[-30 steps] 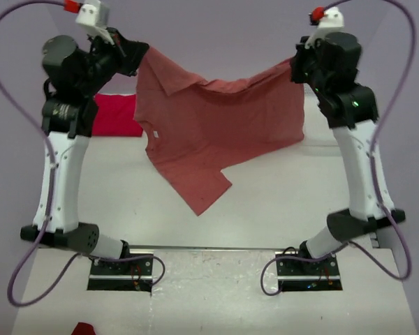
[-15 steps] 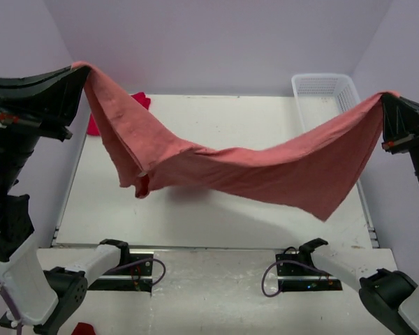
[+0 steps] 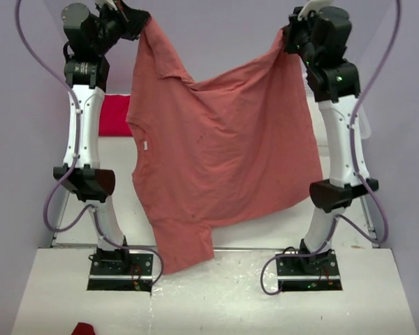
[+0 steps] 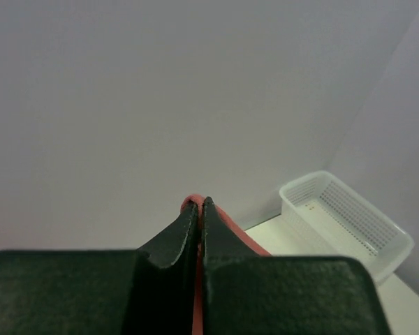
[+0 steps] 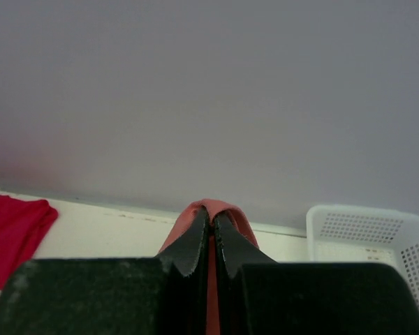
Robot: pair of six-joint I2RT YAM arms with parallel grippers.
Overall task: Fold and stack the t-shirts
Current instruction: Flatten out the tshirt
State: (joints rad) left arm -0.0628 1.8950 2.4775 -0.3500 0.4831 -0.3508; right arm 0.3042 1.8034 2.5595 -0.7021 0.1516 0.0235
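Observation:
The salmon-pink t-shirt (image 3: 216, 153) hangs spread between both raised arms, its lower hem near the table's front edge. My left gripper (image 3: 141, 19) is shut on its upper left corner; the cloth shows between the jaws in the left wrist view (image 4: 194, 206). My right gripper (image 3: 288, 42) is shut on its upper right corner, with a pink fold over the fingertips in the right wrist view (image 5: 211, 206). The bright red t-shirt (image 3: 114, 114) lies on the table at the far left, in view between the left arm and the pink shirt; it also shows in the right wrist view (image 5: 10, 234).
A white mesh basket (image 4: 346, 220) stands at the table's far right, also in the right wrist view (image 5: 373, 237). A small red scrap (image 3: 82, 328) lies at the near left edge. The arm bases (image 3: 122, 265) sit at the front.
Both arms have swung from wide apart and near the camera to upright, lowering the pink shirt so it hangs flat instead of sagging in a low drape.

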